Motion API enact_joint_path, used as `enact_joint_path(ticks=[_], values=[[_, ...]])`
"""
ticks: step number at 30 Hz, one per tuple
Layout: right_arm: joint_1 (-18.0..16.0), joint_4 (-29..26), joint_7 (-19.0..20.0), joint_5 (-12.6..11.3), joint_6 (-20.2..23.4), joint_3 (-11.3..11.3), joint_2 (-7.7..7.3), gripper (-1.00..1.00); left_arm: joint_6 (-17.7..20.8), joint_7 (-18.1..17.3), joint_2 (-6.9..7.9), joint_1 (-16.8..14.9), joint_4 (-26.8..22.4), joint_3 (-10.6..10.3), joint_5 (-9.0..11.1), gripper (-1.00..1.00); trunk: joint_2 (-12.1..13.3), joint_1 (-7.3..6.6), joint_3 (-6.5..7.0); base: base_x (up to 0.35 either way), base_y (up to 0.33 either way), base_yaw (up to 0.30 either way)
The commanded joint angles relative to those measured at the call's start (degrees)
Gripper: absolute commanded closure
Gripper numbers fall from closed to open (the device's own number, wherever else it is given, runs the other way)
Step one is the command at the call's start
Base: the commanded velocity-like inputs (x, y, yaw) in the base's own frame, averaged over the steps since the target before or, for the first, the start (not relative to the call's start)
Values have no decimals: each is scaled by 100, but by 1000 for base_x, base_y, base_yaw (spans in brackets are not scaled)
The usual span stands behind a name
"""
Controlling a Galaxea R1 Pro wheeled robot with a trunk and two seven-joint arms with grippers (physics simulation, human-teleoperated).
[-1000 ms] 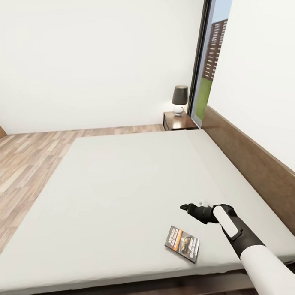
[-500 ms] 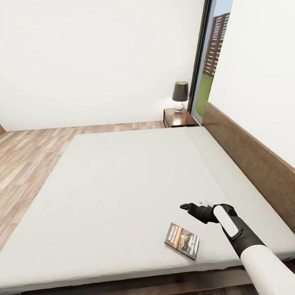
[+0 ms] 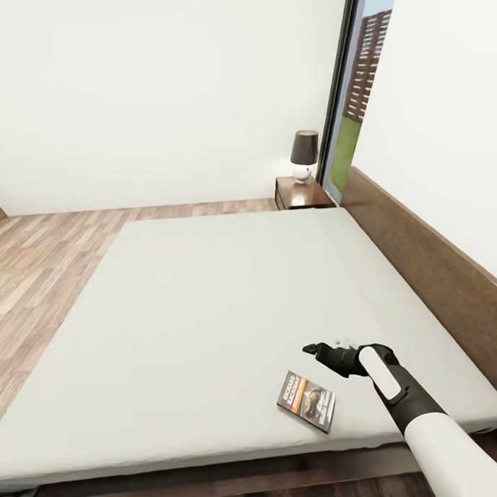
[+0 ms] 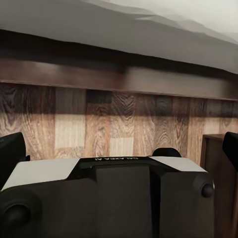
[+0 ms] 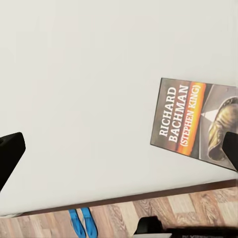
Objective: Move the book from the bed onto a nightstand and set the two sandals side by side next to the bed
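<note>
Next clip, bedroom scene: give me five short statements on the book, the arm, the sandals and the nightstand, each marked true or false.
1. The book lies flat on the bed, near its front edge. True.
2. The right gripper is shut on the book. False: its fingers are spread, and it is above the mattress, apart from the book.
3. A lamp stands on the nightstand at the far end of the bed. True.
4. The two sandals lie on the mattress beside the book. False: the right wrist view shows them on the wood floor beyond the bed's edge.
5. The book's cover faces down. False: "Richard Bachman" is readable on it.
</note>
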Motion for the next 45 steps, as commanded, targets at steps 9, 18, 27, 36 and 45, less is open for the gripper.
enact_joint_path(ticks=[9, 18, 27, 36, 45], values=[[-4, -9, -43, -64, 9, 15, -9, -100, -3, -24, -2, -4, 7, 10, 20, -100, -9, 2, -90, 0, 0, 0], [-2, -7, -43, -65, 9, 15, -9, -100, -3, -25, 0, -4, 7, 20, 19, -100, -9, 2, -171, 0, 0, 0], [-2, -6, -43, -65, 9, 15, -9, -100, -11, -25, 6, -4, 7, 20, 19, -100, -9, 2, -253, 0, 0, 0], [-4, -6, -43, -65, 9, 15, -9, -100, -12, -24, 9, -4, 7, 20, 21, -100, -9, 2, -334, 0, 0, 0], [-4, -6, -46, -49, 9, 29, -4, -100, -12, -25, 9, -4, 7, 20, 27, -100, -9, 2, -416, 0, 0, 0]])
